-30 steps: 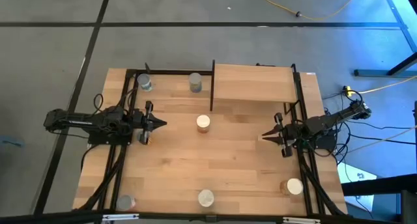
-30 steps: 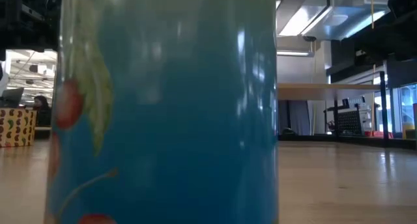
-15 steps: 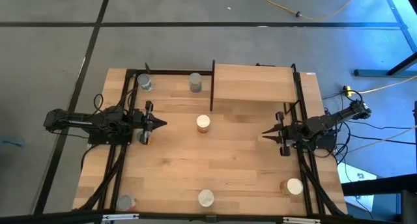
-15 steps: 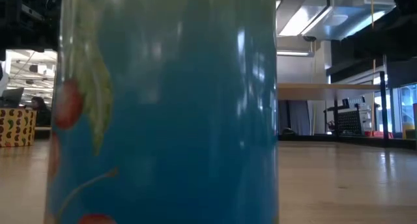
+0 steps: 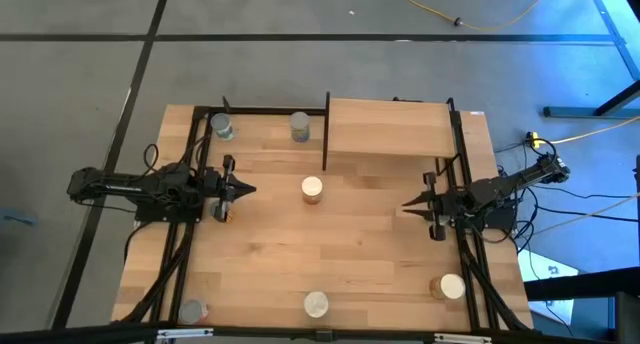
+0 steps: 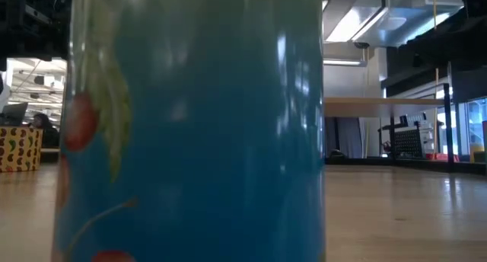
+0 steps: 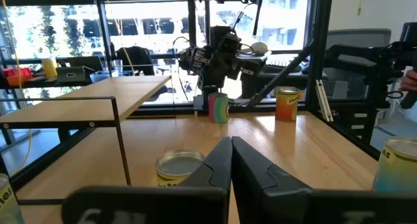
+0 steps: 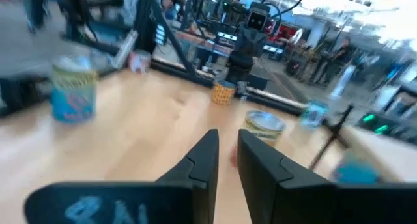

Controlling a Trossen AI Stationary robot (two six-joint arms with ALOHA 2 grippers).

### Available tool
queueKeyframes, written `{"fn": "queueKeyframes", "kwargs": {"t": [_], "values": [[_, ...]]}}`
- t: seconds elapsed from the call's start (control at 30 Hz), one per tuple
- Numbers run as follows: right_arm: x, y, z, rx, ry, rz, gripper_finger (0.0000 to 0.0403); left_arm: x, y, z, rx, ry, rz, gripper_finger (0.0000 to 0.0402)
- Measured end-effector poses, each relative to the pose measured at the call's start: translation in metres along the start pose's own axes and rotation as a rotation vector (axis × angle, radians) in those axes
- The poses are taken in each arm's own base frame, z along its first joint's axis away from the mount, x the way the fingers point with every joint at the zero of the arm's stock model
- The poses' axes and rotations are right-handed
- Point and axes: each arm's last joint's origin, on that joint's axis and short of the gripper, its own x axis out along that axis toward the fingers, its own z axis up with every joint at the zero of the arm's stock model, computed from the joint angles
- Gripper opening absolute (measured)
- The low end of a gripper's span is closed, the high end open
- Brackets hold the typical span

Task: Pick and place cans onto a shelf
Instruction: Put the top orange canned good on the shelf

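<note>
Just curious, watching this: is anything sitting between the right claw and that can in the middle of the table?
Nothing visible blocks it. The right gripper points across bare wood toward the middle can, with no other can on that line. The shelf lies off to one side, and the left gripper waits beyond the can.

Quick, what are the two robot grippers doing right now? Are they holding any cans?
Left gripper: shut, holding nothing, at the table's left side.
Right gripper: a narrow gap between its fingers, holding nothing, at the table's right side.
</note>
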Motion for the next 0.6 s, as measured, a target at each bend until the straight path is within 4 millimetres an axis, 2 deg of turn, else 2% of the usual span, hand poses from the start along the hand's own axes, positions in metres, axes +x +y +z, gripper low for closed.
{"fn": "queueKeyframes", "kwargs": {"t": [0.33,0.6], "values": [[-0.001,-0.003,0.012,0.351,-0.119,-0.007,0.006,0.0,0.001,0.0,0.0,0.0,0.049,0.0],[-0.004,-0.012,0.03,0.414,-0.231,-0.151,0.0058,0.0,0.003,0.0,0.0,-0.003,0.085,0.0]]}}
